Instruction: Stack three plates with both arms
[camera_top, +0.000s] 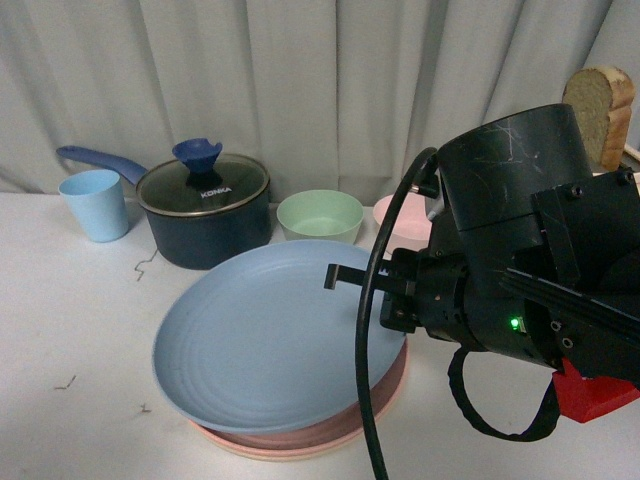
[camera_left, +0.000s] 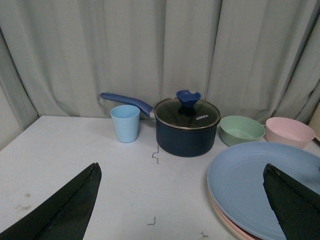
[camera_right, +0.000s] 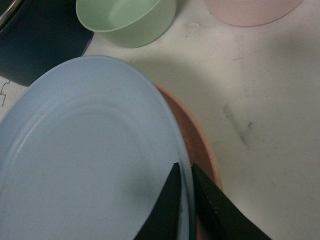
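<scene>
- Right gripper (camera_right: 184, 210): fingers pinched together on the rim of the blue plate (camera_top: 270, 340), one finger above and one below, at the plate's right edge.
- Left gripper (camera_left: 180, 200): fingers spread wide, nothing between them, hovering over bare tabletop (camera_top: 70, 330) to the left of the stack.
- Blue plate lies on top, offset toward the left, overhanging the pink plate (camera_top: 385, 385) beneath. A paler rim (camera_top: 240, 447) shows at the bottom; probably the cream plate, cannot confirm.
- Risk: plate looks tilted, its right edge apparently lifted by the pinch. Releasing here may leave it off-centre or let it slide leftward.
- Risk: withdrawing with the lower finger still wedged under the rim could drag the whole stack.
- Behind the stack: green bowl (camera_top: 320, 215), pink bowl (camera_top: 400, 218), lidded pot (camera_top: 205, 210), all near. Little room rearward.
- Open room: left and front of the tabletop; blue cup (camera_top: 93, 203) sits at the far left rear.
</scene>
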